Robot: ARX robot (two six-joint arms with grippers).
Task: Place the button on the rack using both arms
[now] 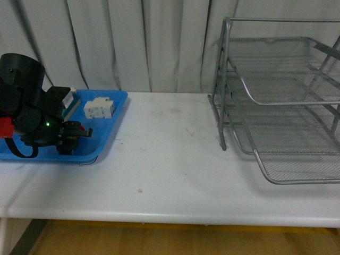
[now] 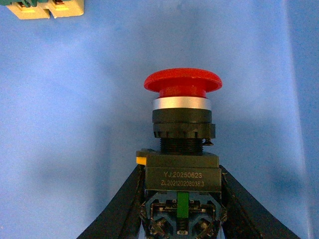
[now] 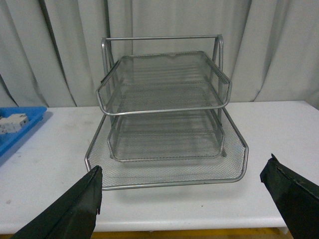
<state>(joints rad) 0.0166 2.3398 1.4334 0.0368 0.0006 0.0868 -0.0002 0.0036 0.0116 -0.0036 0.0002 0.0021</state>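
A: On the worktop [image 1: 170, 159], front view — left tool [image 1: 71, 135] sits low over the blue tray [image 1: 103, 135]. The rack [image 1: 297, 103] stands well apart, far right.

B: Left wrist view — button [image 2: 182, 129] pinched by its black boxy body between the fingers [image 2: 130, 199], blue tray floor behind. Lifted or resting: cannot tell. Red mushroom cap, silver ring, threaded black collar, printed label.

A: Handling, judged: rigid plastic, light, sturdy. The domed cap looks slippery, so the flat body sides give the surest hold.

B: Right wrist view: right tool [image 3: 184, 167] spread wide, empty, facing the rack.
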